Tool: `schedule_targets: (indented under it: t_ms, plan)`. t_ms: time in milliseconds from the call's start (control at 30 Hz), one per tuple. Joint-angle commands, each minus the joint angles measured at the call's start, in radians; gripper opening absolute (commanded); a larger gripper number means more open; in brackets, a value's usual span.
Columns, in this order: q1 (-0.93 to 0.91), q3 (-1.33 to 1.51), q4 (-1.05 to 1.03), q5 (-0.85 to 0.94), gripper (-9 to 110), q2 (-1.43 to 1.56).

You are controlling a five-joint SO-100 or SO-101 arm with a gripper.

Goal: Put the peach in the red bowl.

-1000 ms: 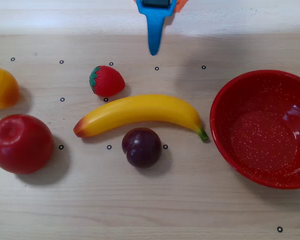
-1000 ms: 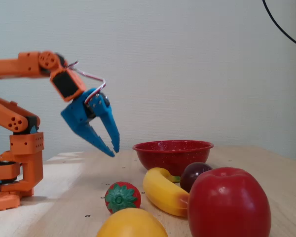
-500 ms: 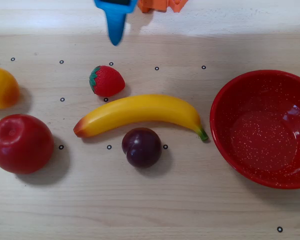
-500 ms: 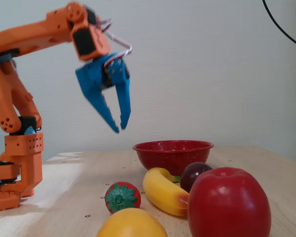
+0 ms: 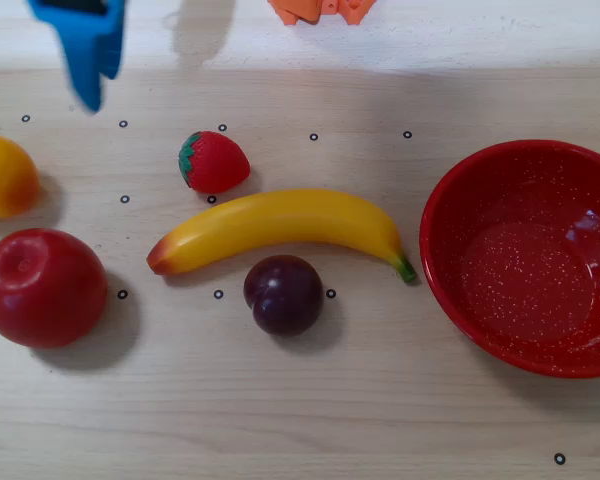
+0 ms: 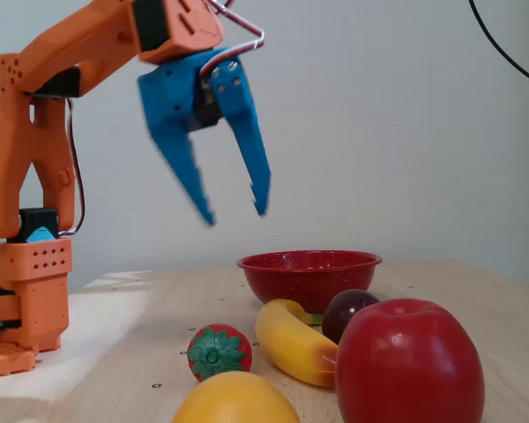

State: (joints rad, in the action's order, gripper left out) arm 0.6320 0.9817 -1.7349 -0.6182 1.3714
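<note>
The peach (image 5: pixel 4 177) is a yellow-orange fruit at the left edge of the overhead view; in the fixed view it (image 6: pixel 236 400) lies at the bottom front. The red bowl (image 5: pixel 450 200) with white speckles stands empty at the right; in the fixed view it (image 6: pixel 309 270) is at the back. My blue gripper (image 6: pixel 235 211) hangs open and empty high above the table. Only its tip (image 5: pixel 92 70) shows at the top left of the overhead view, beyond the peach.
A big red apple (image 5: pixel 42 287) lies just below the peach in the overhead view. A strawberry (image 5: pixel 213 162), a banana (image 5: pixel 280 226) and a dark purple plum (image 5: pixel 283 294) lie between the peach and the bowl. The orange arm base (image 6: pixel 25 300) stands at the left.
</note>
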Motion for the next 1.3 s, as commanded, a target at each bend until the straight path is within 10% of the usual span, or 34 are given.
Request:
schedule_targets:
  t_ms: [0, 533, 1267]
  plan:
    - [0.08, -0.129, -0.029, -0.057, 24, -0.008]
    - [0.38, -0.448, -0.043, -0.341, 60, -0.356]
    - [0.431, -0.591, 0.117, -0.546, 67, -0.673]
